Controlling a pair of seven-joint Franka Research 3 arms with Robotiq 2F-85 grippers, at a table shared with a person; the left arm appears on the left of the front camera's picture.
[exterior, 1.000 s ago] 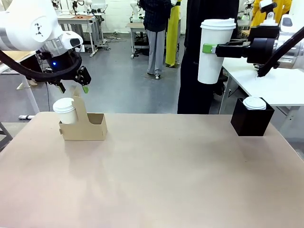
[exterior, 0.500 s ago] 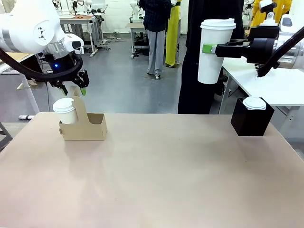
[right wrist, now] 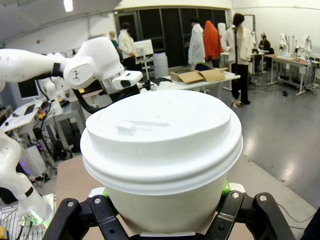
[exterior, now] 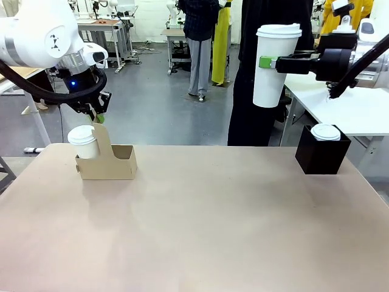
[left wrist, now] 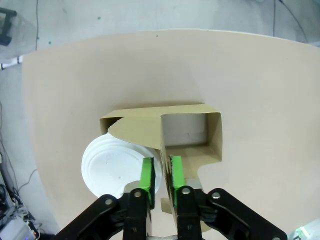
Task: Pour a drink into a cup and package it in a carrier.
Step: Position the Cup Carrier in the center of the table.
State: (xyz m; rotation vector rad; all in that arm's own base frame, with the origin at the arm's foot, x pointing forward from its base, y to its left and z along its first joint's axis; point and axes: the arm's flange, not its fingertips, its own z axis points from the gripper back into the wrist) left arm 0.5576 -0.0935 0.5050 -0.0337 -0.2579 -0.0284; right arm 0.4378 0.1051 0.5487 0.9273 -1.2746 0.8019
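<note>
The tall white cup point(exterior: 270, 82), lid on, is up in the air over the counter's point(exterior: 213, 231) far right side, with the right claw point(exterior: 272, 62) clamped on it. Over on the left, the carrier point(exterior: 115, 165) sits on the counter with a shorter cup point(exterior: 83, 141) in one slot. The left claw point(left wrist: 161, 172) is pinched onto its upright handle panel. There's a black box point(exterior: 321, 155) far right.
</note>
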